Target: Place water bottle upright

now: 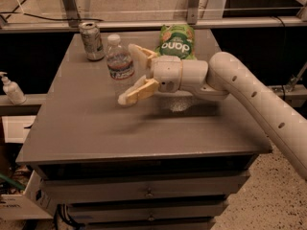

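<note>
The water bottle is clear ribbed plastic with a white cap and a red-and-dark label band. It stands upright on the grey table, a little left of the middle. My gripper is open, just right of the bottle. One cream finger lies behind the bottle's right side and the other lies in front of it. Neither finger seems to press on the bottle. The white arm comes in from the right.
A silver-green soda can stands just left of the bottle. A green chip bag lies behind the gripper's wrist. A small white pump bottle stands on a ledge off the table's left side. A metal rail runs behind the table.
</note>
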